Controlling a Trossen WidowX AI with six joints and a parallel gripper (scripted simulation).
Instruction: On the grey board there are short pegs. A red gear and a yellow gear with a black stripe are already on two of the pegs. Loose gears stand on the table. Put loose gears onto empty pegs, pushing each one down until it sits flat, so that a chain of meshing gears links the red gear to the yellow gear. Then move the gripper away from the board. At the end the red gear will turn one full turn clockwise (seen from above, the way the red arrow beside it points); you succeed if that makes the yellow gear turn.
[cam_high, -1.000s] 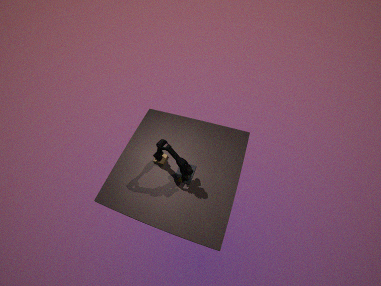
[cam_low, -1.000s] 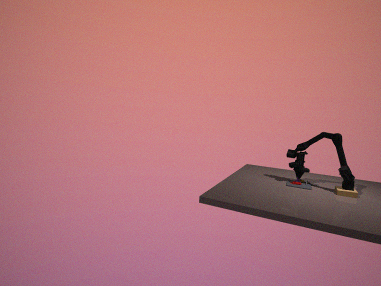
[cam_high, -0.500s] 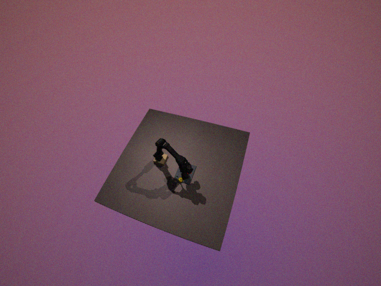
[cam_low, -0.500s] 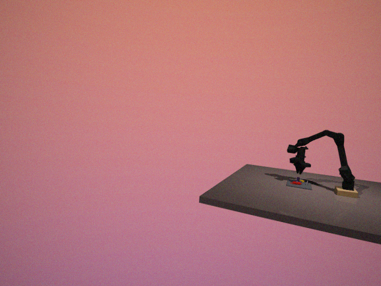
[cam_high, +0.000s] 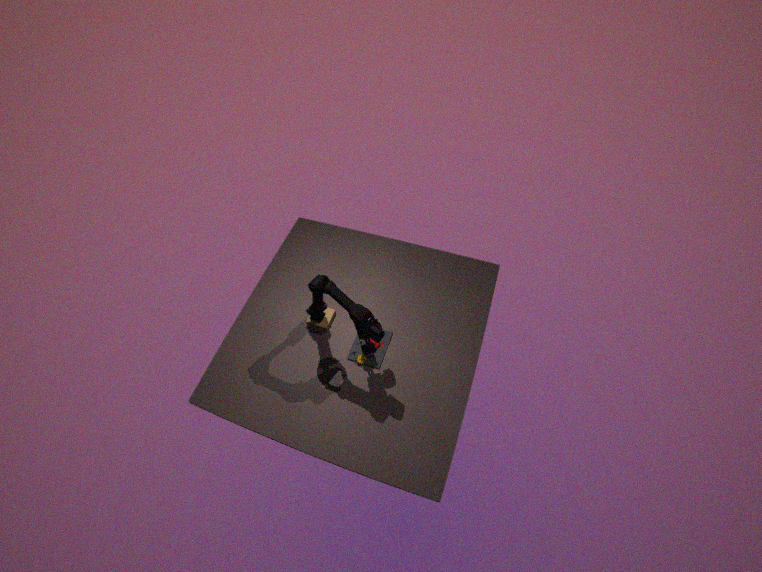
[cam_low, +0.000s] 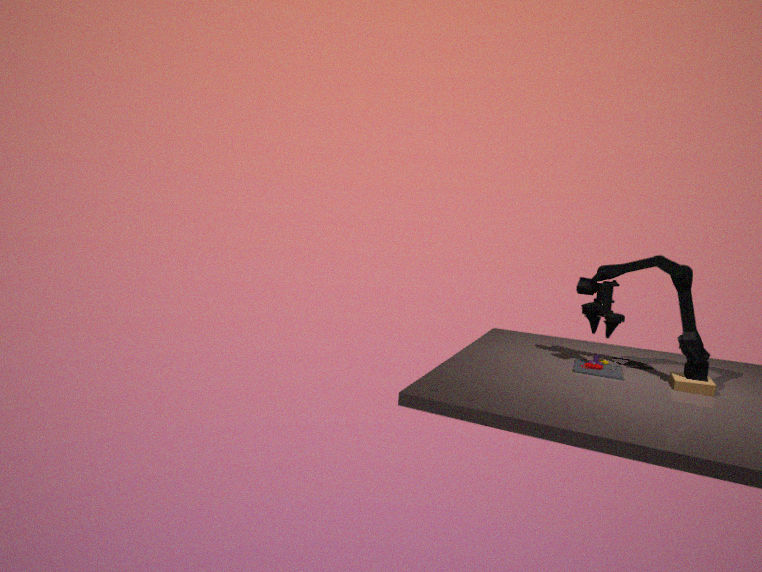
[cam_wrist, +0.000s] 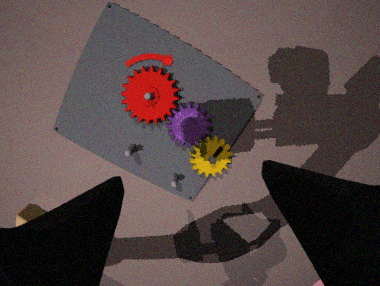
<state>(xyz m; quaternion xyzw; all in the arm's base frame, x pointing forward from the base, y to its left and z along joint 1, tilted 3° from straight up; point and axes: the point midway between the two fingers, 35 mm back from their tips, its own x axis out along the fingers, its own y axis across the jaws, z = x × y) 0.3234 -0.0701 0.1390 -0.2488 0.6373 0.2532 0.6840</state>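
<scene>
My gripper (cam_low: 601, 335) (cam_wrist: 193, 176) is open and empty, high above the grey board (cam_low: 609, 373) (cam_wrist: 90, 90). In the wrist view a red gear (cam_wrist: 137, 102) (cam_low: 593, 366) sits on a peg beside the red arrow (cam_wrist: 150, 57). A purple gear (cam_wrist: 176, 126) (cam_low: 595, 358) with a raised hub stands between the red gear and the yellow gear (cam_wrist: 200, 164) (cam_high: 361, 359), which has a black stripe. The purple gear's teeth appear to meet both neighbours' teeth. Whether it sits fully flat is hard to tell. Two empty pegs show, one peg (cam_wrist: 129, 152) left and another peg (cam_wrist: 174, 183) near the board's lower corner.
The arm's tan base block (cam_high: 321, 319) (cam_low: 693, 385) stands on the dark table (cam_high: 424, 295) (cam_low: 492, 394). Shadows of the arm fall across the board and table. No loose gears can be made out on the visible table.
</scene>
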